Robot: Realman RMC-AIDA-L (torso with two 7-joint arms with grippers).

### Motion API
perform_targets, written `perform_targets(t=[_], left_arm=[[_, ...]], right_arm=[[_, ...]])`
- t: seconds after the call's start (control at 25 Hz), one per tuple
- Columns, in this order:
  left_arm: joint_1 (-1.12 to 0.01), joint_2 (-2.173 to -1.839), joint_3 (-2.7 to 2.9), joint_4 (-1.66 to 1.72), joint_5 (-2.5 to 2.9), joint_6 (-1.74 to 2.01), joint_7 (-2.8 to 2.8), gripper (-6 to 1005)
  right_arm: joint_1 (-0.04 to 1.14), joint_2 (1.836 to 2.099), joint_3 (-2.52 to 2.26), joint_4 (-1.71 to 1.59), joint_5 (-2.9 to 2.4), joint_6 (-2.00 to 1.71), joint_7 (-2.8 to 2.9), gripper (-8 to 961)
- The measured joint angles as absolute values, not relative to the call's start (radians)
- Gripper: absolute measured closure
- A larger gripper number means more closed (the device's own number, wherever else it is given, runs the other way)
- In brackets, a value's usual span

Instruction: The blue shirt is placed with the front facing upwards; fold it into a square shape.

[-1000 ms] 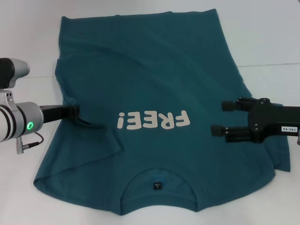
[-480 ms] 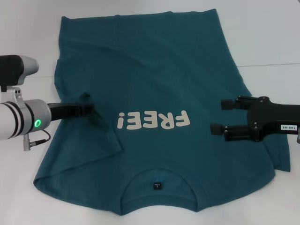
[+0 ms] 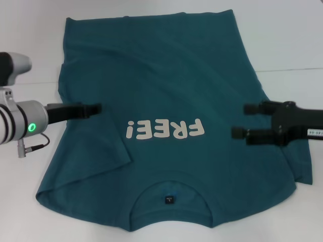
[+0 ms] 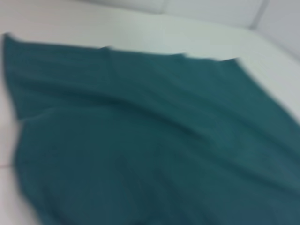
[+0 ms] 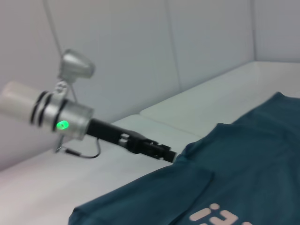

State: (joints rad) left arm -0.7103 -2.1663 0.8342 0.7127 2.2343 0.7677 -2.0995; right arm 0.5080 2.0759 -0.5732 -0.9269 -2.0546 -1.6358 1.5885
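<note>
The blue shirt (image 3: 166, 85) lies flat on the white table with its front up. Its off-white "FREE!" lettering (image 3: 165, 130) is upside down to me and the collar with its dark neck label (image 3: 169, 200) is nearest me. My left gripper (image 3: 97, 108) hovers over the shirt's left side, just beyond the sleeve, and also shows in the right wrist view as the left gripper (image 5: 164, 152) at the cloth's edge. My right gripper (image 3: 242, 121) stands open over the shirt's right side, holding nothing. The left wrist view holds teal shirt (image 4: 140, 140) cloth, white table and wall.
The white table (image 3: 282, 40) extends around the shirt on both sides and behind it. A white wall (image 5: 140, 56) rises past the table's left edge. The shirt's hem lies farthest from me.
The cloth bunched up at my left gripper half a second ago lies flat again, and that gripper has risen slightly. My right gripper has drawn back a little to the right.
</note>
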Motion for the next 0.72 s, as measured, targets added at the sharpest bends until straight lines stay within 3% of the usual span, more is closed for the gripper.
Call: perform_targets(t=[0.36, 0.48, 0.52, 0.72], left_arm=[[-0.556, -2.161, 0.825, 0.796, 1.739, 1.201, -1.593, 242], [-0.521, -2.159, 0.822, 0.757, 1.651, 1.226, -1.476, 180], [-0.517, -2.158, 0.821, 0.744, 1.648, 1.223, -1.463, 160], [-0.515, -2.151, 0.825, 0.695, 1.652, 1.217, -1.436, 106]], right_arm=[[0.499, 2.03, -0.435, -1.031, -2.012, -1.73, 1.883, 9], [0.496, 1.999, -0.372, -1.071, -2.023, -1.727, 2.153, 9], [0.486, 1.972, -0.339, -1.079, -2.055, -1.712, 2.358, 9], [0.446, 1.934, -0.301, -1.074, -2.133, -1.71, 2.614, 9]])
